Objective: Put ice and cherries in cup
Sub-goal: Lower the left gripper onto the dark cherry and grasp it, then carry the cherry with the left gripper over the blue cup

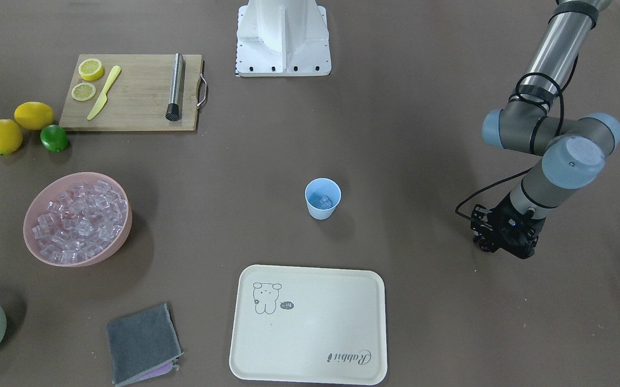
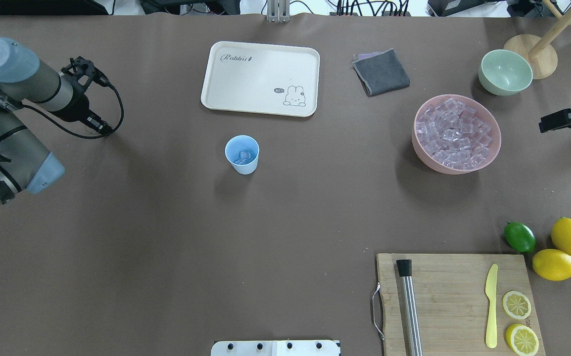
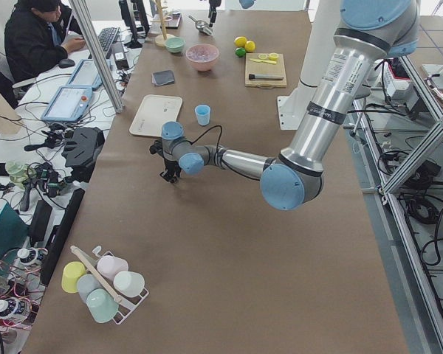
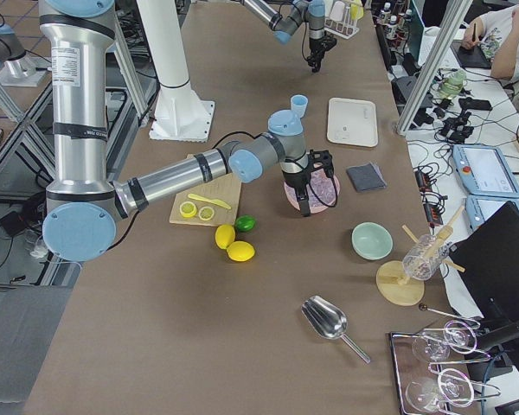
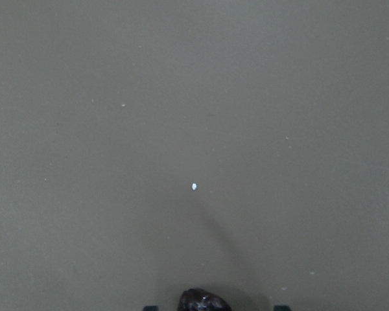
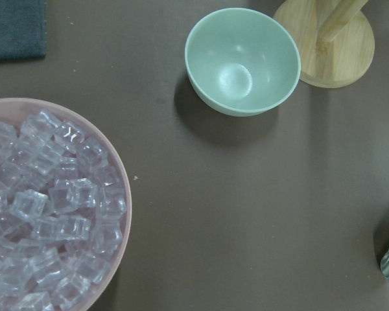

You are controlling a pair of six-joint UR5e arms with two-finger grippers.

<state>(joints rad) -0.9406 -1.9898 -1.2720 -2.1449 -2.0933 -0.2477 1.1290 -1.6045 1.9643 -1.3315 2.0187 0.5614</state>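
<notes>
Off toward the bench's [image 2: 166,247] left end, well apart from the cup [image 2: 242,160], the left fingers [image 2: 96,124] hung just above the bare brown surface. As far as the wrist view allowed a judgement, they were closing on the cherry [image 5: 204,301], a dark purple-black ball showing only at that view's bottom edge. The light blue cup stood upright near the bench's middle, close to the cream tray [image 2: 206,99], with a few cubes of ice [image 2: 242,157] lying in its bottom. The right fingers [image 2: 550,121] were beside the pink bowl [image 2: 496,148] heaped with more ice; whether they were open or closed could not be told.

The main hazard was probably the carry across to the cup. A ball that small and glossy offers little contact, so a quick swing could roll it out of the grip and away over the bench. Release carried its own risk: let go from too high or off-centre, the cherry could bounce off the hard cubes or the rim and land outside. The cup also looked light and narrow-based, so a low approach that clipped its rim could tip it and spill the ice
</notes>
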